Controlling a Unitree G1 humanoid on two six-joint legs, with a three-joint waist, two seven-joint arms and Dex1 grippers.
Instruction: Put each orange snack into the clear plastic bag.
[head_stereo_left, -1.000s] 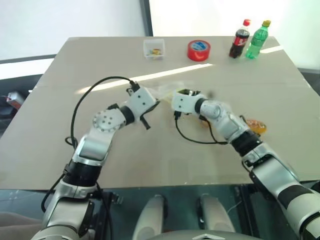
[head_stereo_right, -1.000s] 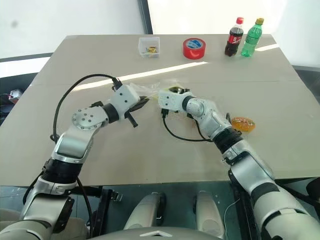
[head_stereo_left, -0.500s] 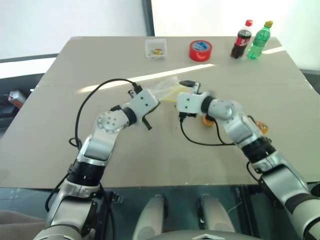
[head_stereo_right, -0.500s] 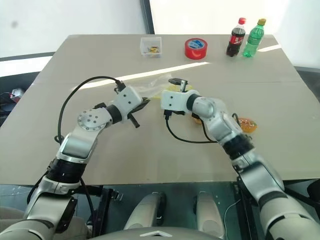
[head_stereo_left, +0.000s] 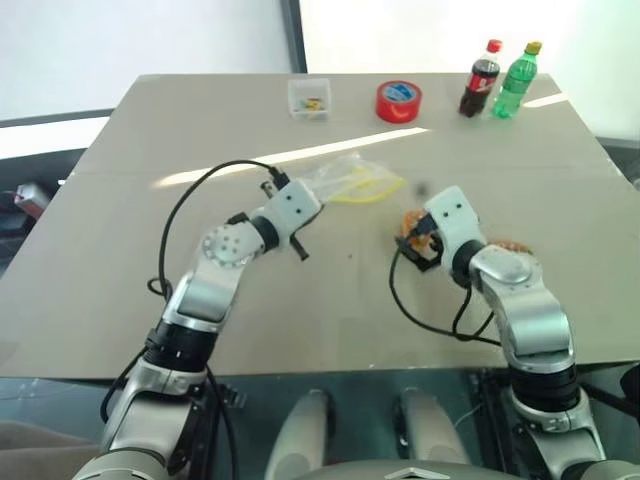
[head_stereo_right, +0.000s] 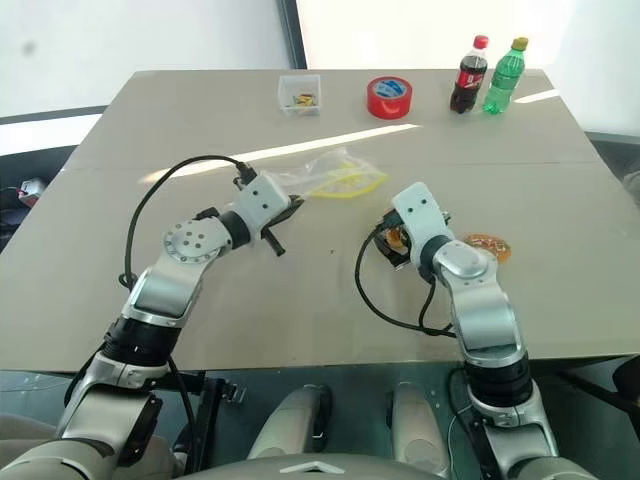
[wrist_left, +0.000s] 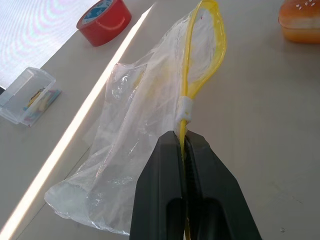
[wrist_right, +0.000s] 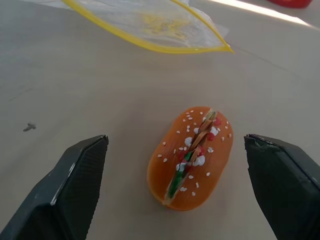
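Presumably, bag: the clear plastic bag (head_stereo_left: 348, 182) lay crinkled on the table (head_stereo_left: 150, 160) with its yellow zip strip looping toward the middle; it looked empty, so neither snack seemed to be in yet
Left pincer: the left gripper (wrist_left: 183, 145) was pinched tight on the yellow strip, just behind the white slider; judged, this grip was there to hold the mouth up and steady for loading
Right pincer: the right gripper (wrist_right: 175, 185) stood spread wide and held nothing; one orange snack (wrist_right: 191, 156) lay on the table between its two fingers, untouched — a stance that read as lining up for a grasp
Snack one: sesame-flecked, with a filled slit along its top, it lay lengthwise toward the bag and a little apart from the yellow edge
Snack two: the second orange snack (head_stereo_right: 487, 245) lay beside the right forearm, farther from the bag
Far edge: a small clear box (head_stereo_left: 308, 97), a red tape roll (head_stereo_left: 398, 100), a dark cola bottle (head_stereo_left: 479, 78) and a green bottle (head_stereo_left: 515, 66) stood in a row, well apart from the work
In the way: nothing lay between snack and bag; the right arm's black cable (head_stereo_left: 425, 310) looped on the table near the wrist — a possible snag; the bag mouth looked narrow
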